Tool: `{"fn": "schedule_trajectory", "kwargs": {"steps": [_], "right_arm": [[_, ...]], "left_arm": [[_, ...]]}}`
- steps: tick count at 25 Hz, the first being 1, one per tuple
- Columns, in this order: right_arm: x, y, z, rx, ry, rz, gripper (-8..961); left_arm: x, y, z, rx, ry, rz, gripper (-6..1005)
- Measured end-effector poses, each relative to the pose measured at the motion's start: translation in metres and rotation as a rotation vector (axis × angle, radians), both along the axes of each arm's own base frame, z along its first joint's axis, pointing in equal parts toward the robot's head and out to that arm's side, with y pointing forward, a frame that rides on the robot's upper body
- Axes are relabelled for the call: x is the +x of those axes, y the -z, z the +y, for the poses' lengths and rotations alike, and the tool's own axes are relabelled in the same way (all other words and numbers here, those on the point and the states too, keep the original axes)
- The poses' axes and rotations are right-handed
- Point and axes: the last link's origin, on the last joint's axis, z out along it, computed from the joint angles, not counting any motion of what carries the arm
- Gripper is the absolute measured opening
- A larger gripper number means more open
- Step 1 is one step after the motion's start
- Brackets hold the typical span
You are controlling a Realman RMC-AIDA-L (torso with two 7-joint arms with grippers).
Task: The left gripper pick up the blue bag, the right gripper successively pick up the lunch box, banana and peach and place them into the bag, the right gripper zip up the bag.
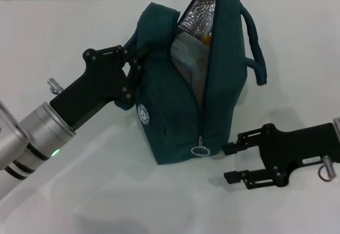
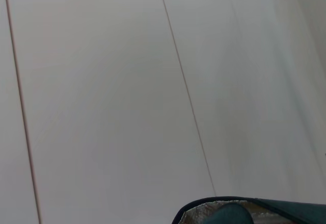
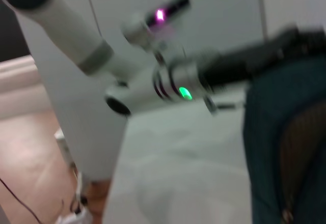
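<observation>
The blue bag (image 1: 175, 117) stands on the white table, tilted, with its zipper open and silver foil lining showing at the top. My left gripper (image 1: 134, 66) is shut on the bag's upper left side and holds it up. Inside the opening I see the clear lunch box (image 1: 186, 58) and a yellow-orange patch behind it that I cannot identify. The peach is hidden. My right gripper (image 1: 229, 163) is open just right of the bag's lower corner, close to the metal ring pull (image 1: 200, 150). The left wrist view catches only the bag's rim (image 2: 285, 206). The right wrist view shows the bag (image 3: 275, 142).
One bag handle (image 1: 255, 42) loops out at the upper right. The white table (image 1: 106, 191) spreads in front and to both sides. The right wrist view shows my left arm with its green light (image 3: 184, 92) and the floor beyond the table's edge.
</observation>
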Motion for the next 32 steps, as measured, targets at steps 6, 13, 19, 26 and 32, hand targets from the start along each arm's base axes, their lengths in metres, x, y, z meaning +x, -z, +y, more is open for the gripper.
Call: {"fn": "schedule_trajectory", "kwargs": {"steps": [6,13,19,26,32], "right_arm": [[0.0,0.012,0.01,0.028,0.034,-0.061,557],[-0.008,0.023,0.013,0.02,0.029,-0.056,557],[-0.016,0.039,0.014,0.004,-0.003,-0.095,558],[-0.02,0.042,0.017,0.019,0.002,-0.087,558],[-0.023,0.041,0.019,0.037,0.011,-0.067,484]], "left_arm": [[0.003,0.003,0.001,-0.013,0.0,-0.008,48],[0.004,0.003,0.001,-0.015,0.002,-0.008,49],[0.004,0.003,0.002,-0.015,0.003,-0.008,49],[0.004,0.005,0.001,-0.023,-0.002,-0.012,50],[0.004,0.005,0.001,-0.023,-0.002,-0.013,50]]}}
